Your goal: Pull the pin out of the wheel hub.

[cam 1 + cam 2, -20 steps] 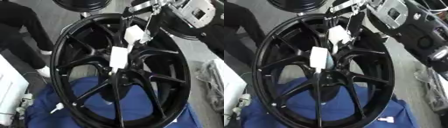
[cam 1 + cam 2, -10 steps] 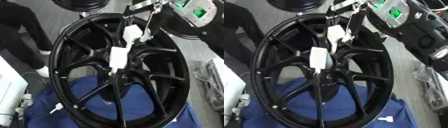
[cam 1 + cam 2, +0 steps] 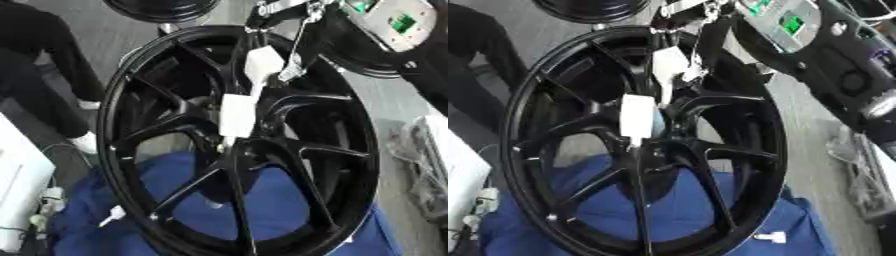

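A black wheel hub (image 3: 236,145) lies face up, filling the view, its lower part resting on a blue cloth (image 3: 262,210). The right arm comes in from one o'clock, and the right hand (image 3: 262,65) reaches over the rim down to the centre, its dark and metal fingers (image 3: 238,115) at a white block-headed pin. The pin is in plain view at those fingertips, but I cannot tell whether the hand grasps it.

No text, label, brand, number or sign can be read on anything here.
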`<control>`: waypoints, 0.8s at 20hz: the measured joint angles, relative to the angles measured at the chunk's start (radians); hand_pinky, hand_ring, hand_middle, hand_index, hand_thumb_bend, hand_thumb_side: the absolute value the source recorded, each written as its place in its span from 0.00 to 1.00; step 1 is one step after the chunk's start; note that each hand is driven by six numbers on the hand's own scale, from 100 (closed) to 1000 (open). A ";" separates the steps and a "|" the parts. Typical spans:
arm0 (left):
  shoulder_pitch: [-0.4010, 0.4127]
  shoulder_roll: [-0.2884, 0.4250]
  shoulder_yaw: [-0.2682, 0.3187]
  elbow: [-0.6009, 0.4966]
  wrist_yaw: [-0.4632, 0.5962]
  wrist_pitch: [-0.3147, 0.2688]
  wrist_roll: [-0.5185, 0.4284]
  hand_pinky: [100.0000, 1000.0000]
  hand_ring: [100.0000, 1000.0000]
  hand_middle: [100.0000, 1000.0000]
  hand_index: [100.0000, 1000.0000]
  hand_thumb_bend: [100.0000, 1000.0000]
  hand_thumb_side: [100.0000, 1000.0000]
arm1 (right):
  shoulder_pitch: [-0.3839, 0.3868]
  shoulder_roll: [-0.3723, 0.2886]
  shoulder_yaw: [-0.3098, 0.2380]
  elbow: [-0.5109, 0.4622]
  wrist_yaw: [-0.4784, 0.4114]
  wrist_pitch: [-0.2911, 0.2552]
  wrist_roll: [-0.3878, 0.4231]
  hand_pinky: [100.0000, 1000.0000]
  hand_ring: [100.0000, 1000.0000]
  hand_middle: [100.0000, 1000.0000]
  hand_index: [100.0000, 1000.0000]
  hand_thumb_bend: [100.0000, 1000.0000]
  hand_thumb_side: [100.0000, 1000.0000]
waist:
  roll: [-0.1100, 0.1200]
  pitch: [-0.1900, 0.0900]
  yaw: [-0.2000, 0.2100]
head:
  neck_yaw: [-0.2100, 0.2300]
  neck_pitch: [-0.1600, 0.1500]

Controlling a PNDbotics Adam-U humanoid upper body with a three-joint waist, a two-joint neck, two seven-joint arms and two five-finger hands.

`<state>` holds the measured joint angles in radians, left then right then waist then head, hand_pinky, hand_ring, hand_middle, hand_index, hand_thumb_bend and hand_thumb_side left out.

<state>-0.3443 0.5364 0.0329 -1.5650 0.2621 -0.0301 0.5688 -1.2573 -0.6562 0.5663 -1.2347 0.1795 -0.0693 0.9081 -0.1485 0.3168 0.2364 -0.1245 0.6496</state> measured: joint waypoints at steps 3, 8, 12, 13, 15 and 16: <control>0.000 0.000 0.000 0.000 0.000 0.000 -0.001 0.70 0.75 0.66 0.64 0.23 0.79 | 0.000 0.000 -0.010 -0.002 0.000 0.012 0.002 0.73 0.51 0.29 0.45 0.34 0.00 | 0.000 0.000 -0.001 | 0.000 0.000; 0.000 0.000 0.000 0.000 0.000 0.000 -0.001 0.70 0.75 0.66 0.64 0.23 0.79 | 0.000 0.000 -0.036 -0.016 0.001 0.033 0.001 0.73 0.51 0.29 0.44 0.35 0.00 | 0.000 0.000 -0.002 | -0.001 0.005; 0.001 0.000 0.000 0.000 0.000 0.000 -0.001 0.70 0.75 0.66 0.64 0.23 0.79 | -0.001 -0.005 -0.067 -0.039 0.001 0.046 0.000 0.72 0.49 0.28 0.43 0.34 0.00 | 0.000 0.000 -0.006 | -0.001 0.008; 0.001 0.000 0.000 0.000 0.000 0.000 -0.001 0.70 0.75 0.66 0.64 0.23 0.79 | -0.001 -0.009 -0.075 -0.045 0.002 0.050 0.000 0.72 0.49 0.27 0.43 0.33 0.00 | 0.000 0.000 -0.007 | -0.001 0.008; 0.001 0.000 0.000 0.000 0.000 0.000 -0.001 0.70 0.75 0.66 0.64 0.23 0.79 | -0.001 -0.015 -0.092 -0.058 0.003 0.054 0.000 0.72 0.49 0.27 0.43 0.33 0.00 | 0.001 0.000 -0.008 | -0.001 0.008; 0.002 0.000 0.000 0.000 0.000 0.000 -0.001 0.70 0.75 0.66 0.64 0.23 0.79 | -0.001 -0.018 -0.101 -0.064 0.005 0.056 0.000 0.72 0.49 0.27 0.43 0.33 0.00 | 0.001 0.000 -0.008 | -0.001 0.008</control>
<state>-0.3423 0.5364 0.0330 -1.5650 0.2621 -0.0304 0.5680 -1.2583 -0.6746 0.4657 -1.2989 0.1848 -0.0133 0.9082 -0.1479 0.3167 0.2281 -0.1257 0.6578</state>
